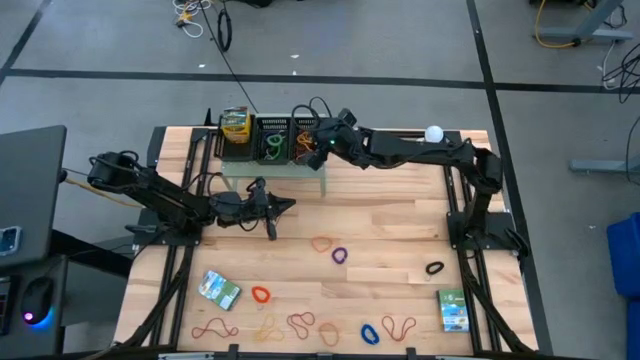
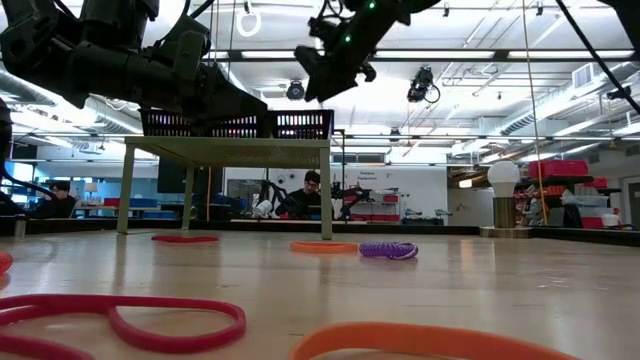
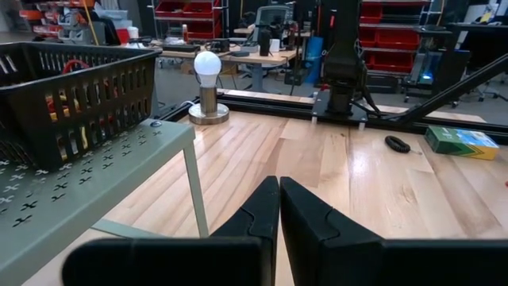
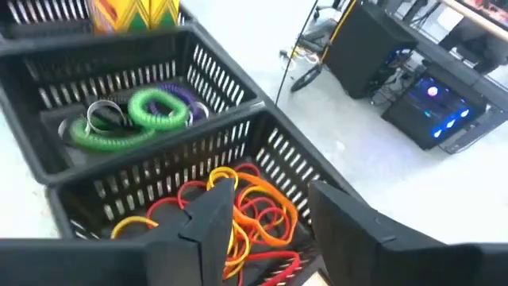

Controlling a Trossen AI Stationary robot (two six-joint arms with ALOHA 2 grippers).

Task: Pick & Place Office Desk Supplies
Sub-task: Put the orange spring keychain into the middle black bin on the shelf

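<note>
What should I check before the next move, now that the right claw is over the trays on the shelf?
1. Right claw open above the tray of red and orange bands: ok.
2. Nothing held in it: ok.
3. Band fully released into the tray: cannot tell.
4. Left claw shut, empty, beside the shelf: ok.
5. Bands left on the table, such as the purple band: not ok.
6. Packets not yet placed: not ok.

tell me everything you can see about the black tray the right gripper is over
The black mesh tray is a small slotted basket, plastic by its look, standing upright on the pale-green perforated shelf at the table's far edge, rightmost in a row of trays. It holds a tangle of orange and red rubber bands. The right gripper hangs just above it, jaws open, holding nothing.
</note>
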